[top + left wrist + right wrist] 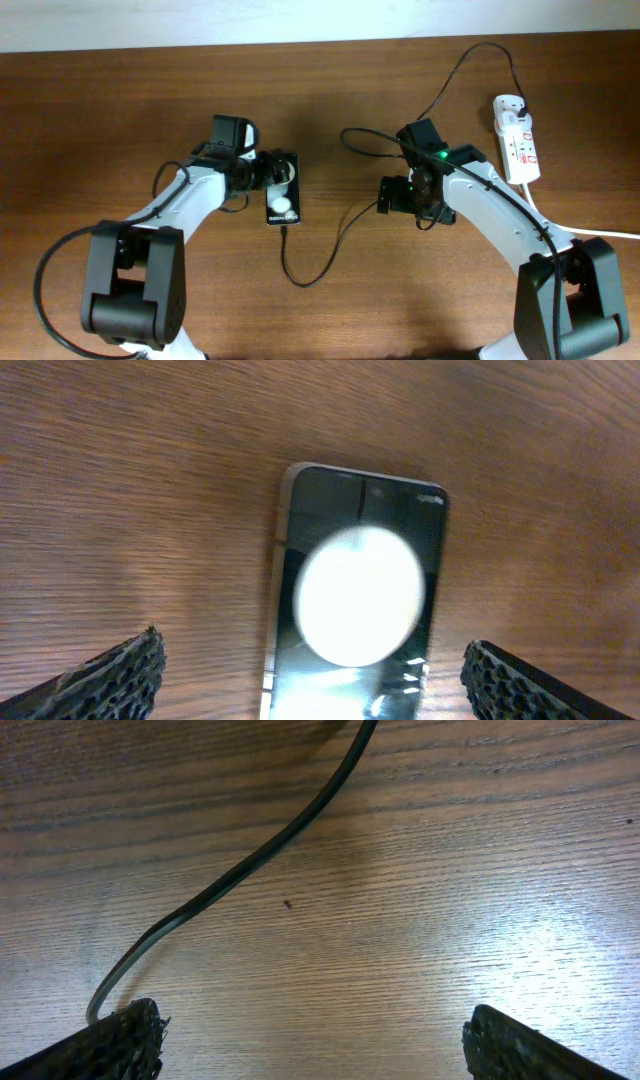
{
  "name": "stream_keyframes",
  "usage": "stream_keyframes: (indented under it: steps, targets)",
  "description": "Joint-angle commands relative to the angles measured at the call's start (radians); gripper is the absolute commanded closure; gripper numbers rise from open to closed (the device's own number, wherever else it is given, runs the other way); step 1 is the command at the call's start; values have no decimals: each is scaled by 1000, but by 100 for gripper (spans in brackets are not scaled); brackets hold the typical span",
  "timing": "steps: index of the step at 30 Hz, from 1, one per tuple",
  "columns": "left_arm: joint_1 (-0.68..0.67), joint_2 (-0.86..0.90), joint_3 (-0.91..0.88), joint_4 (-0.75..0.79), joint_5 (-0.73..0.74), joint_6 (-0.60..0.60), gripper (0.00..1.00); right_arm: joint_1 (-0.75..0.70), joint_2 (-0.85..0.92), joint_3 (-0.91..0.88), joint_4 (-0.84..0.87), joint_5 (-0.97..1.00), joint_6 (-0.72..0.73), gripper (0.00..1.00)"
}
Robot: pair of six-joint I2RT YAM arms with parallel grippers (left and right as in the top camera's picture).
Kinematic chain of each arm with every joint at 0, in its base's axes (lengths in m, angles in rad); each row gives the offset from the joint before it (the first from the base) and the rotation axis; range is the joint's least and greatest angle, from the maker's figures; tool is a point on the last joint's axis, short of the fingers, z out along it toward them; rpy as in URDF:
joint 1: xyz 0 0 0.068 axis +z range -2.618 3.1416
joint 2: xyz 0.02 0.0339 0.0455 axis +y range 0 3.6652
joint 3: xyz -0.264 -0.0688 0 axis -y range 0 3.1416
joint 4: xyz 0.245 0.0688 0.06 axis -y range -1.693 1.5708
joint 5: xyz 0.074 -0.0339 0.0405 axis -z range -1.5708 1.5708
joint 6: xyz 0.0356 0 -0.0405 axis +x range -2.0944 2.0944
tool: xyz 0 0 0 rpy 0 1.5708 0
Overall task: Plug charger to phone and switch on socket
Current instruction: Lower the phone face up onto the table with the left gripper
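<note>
Currently the left gripper (320,685) is spread wide open and grips nothing; its two dark textured fingers (110,675) stand at either side of the phone (283,200), with clear space between each pad and the phone's edges. The phone lies flat on the wooden counter (120,90), screen upward, with a big round white reflection on the glass, a little left of the middle of the counter. The right gripper (315,1045) is also wide open and holds nothing, and it hovers low over bare wood. The charger (250,862) runs as a thin black cable diagonally under this gripper and passes just beside the tip of one finger (110,1040); whether it touches that pad I cannot tell. In the overhead view the cable makes a loop on the counter between the two arms, and one end of it reaches the near short edge of the phone, but whether the connector is fully seated there is too small to see. The socket (517,140) lies at the far right of the counter, well apart from both grippers, with the other end of the cable going to its far end.
</note>
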Motion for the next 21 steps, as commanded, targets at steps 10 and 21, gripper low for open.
stream_keyframes:
  steps: [10, 21]
  targets:
    - [23, 1, 12, 0, -3, -49, 1, -3, -9, -7, 3, -2, 11, 1]
    - [23, 1, 12, -2, -3, -63, 1, -3, -9, -7, 4, -2, 11, 1]
